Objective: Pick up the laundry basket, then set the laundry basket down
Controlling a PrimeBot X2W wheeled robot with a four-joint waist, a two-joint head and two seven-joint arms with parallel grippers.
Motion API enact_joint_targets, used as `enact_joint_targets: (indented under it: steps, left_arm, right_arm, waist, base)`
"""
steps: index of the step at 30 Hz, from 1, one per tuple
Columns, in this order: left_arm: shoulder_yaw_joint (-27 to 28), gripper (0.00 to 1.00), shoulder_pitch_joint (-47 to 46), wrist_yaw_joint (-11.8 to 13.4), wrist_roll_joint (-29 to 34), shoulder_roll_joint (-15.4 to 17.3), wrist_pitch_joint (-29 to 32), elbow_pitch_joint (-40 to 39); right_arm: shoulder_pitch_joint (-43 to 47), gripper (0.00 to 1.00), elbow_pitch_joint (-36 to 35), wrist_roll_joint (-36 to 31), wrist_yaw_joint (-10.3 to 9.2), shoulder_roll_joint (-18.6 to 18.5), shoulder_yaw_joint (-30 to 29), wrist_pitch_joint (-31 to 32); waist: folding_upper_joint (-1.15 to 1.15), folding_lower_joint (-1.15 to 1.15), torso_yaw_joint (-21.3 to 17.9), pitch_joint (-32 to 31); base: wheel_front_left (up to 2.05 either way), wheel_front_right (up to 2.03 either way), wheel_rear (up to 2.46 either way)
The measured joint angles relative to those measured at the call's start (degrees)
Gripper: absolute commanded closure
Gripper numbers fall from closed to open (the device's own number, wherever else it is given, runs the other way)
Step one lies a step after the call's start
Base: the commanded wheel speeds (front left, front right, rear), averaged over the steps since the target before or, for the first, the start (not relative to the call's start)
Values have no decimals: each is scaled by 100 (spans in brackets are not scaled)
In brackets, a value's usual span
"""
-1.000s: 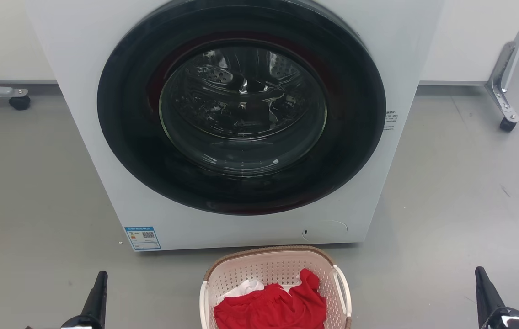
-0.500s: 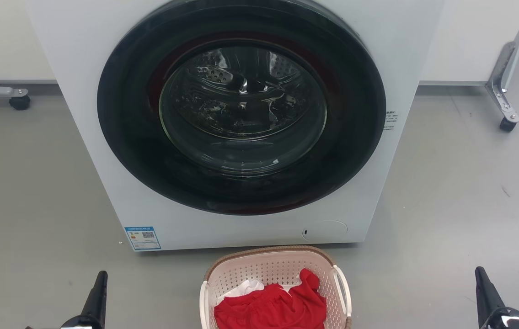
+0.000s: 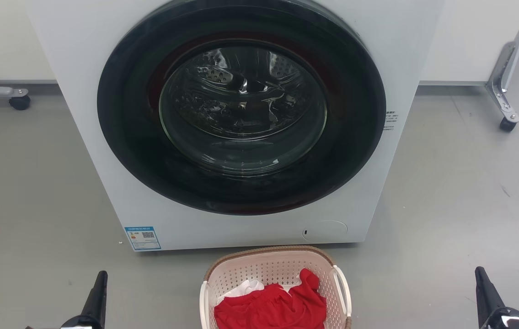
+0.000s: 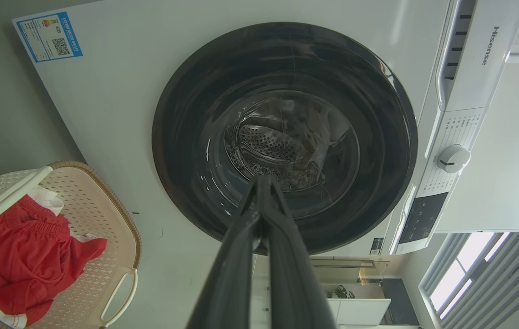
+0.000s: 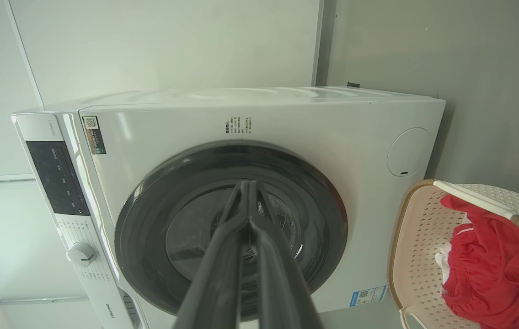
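Note:
The laundry basket [image 3: 270,269], pale and perforated with a brown rim and white loop handles, stands on the grey floor just in front of the washer, at the head view's bottom centre. Red and white clothes [image 3: 273,308] lie in it. It is also at the lower left of the left wrist view [image 4: 99,219] and the lower right of the right wrist view [image 5: 417,246]. My left gripper [image 3: 100,279] is far to the basket's left and my right gripper [image 3: 481,276] far to its right. Both are shut and empty, their fingers [image 4: 264,192] [image 5: 246,192] pressed together, apart from the basket.
A white front-loading washer [image 3: 81,91] with a closed dark round door [image 3: 241,109] rises right behind the basket. Wheeled metal frame legs stand at the far left [image 3: 19,101] and far right [image 3: 508,123]. Grey floor [image 3: 460,205] spreads on both sides.

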Motion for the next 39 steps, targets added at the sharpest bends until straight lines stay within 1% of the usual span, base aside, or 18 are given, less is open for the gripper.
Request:
enact_joint_targets:
  steps: [39]
  left_arm:
    - [0,100,0,0,-1,0,0,-2]
  right_arm:
    - [0,100,-2,7,0,0,0,0]
  waist:
    - [0,0,0,1]
  base:
    - [0,0,0]
